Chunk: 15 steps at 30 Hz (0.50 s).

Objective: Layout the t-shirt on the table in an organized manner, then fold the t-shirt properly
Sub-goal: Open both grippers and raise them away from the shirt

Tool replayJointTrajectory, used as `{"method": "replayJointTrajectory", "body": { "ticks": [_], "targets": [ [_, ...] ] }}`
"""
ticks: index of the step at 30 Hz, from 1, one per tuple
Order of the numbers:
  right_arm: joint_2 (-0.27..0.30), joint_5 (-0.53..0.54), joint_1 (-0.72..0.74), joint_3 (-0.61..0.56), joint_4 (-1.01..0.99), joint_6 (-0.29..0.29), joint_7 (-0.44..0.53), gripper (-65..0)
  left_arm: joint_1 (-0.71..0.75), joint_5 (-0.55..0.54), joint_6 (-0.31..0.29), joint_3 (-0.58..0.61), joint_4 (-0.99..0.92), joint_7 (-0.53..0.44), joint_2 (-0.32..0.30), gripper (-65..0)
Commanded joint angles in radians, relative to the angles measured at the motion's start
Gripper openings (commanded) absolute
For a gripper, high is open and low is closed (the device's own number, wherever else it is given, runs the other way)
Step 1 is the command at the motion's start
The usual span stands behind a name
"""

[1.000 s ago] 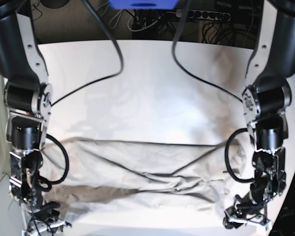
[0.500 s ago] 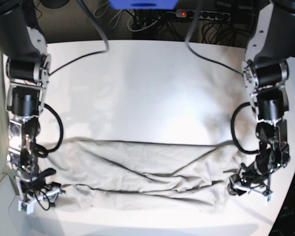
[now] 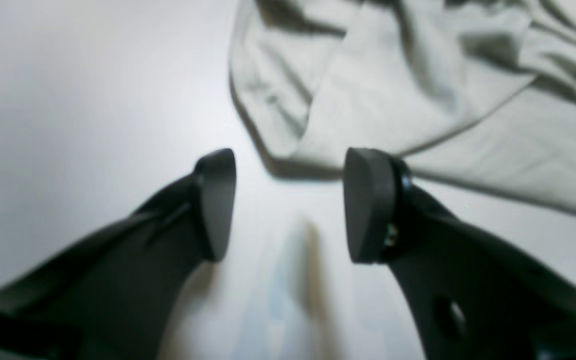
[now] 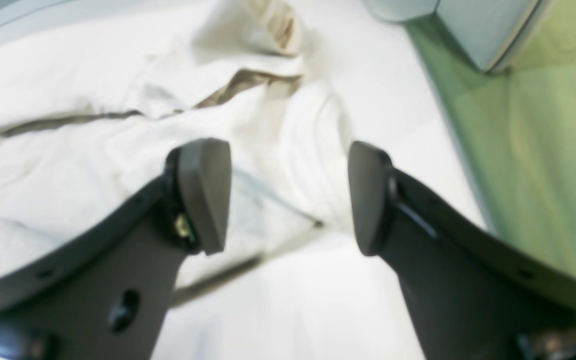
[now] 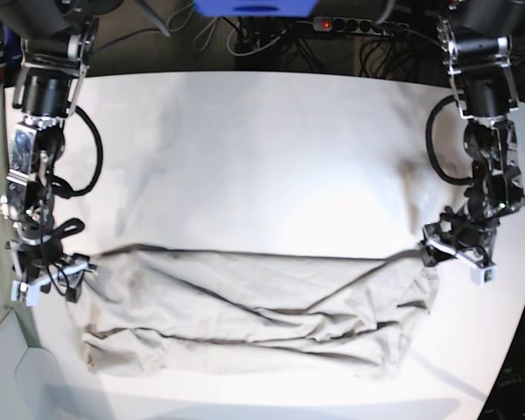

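The light grey-beige t-shirt (image 5: 254, 311) lies in a wrinkled band across the near half of the white table (image 5: 262, 157). My right gripper (image 5: 48, 278) hovers at the shirt's end on the view's left. In the right wrist view it (image 4: 288, 197) is open, with the cloth (image 4: 93, 165) lying loose under and beyond the fingers. My left gripper (image 5: 455, 254) is at the shirt's other end. In the left wrist view it (image 3: 290, 205) is open over bare table (image 3: 93, 100), and the shirt's edge (image 3: 393, 100) lies just past the fingertips.
A power strip (image 5: 359, 26) and cables run behind the table's curved far edge. In the right wrist view the table's side edge is close, with green floor (image 4: 543, 175) past it. Black cables loop off both forearms.
Both arms moved from the near edge towards the far side, leaving the shirt about where it was on the table. The right gripper opened and let the cloth go.
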Motion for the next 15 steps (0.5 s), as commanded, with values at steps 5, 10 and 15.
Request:
{"method": "replayJointTrajectory", "body": {
  "ticks": [5,10,15],
  "targets": [
    [0.025,0.006,0.010,0.024,-0.047,0.008,0.032,-27.7,-0.015,-0.010,0.000,-0.008,0.007,-0.029,-0.042,-31.2],
    [0.047,0.006,0.042,0.024,-0.157,0.011,0.033,-27.7,-0.015,-0.010,0.000,-0.008,0.007,-0.029,-0.045,-31.2],
    [0.068,0.003,0.082,0.024,-0.278,0.071,0.121,-27.7,-0.004,-0.010,0.000,-0.008,0.010,-0.025,-0.042,-31.2]
  ]
}}
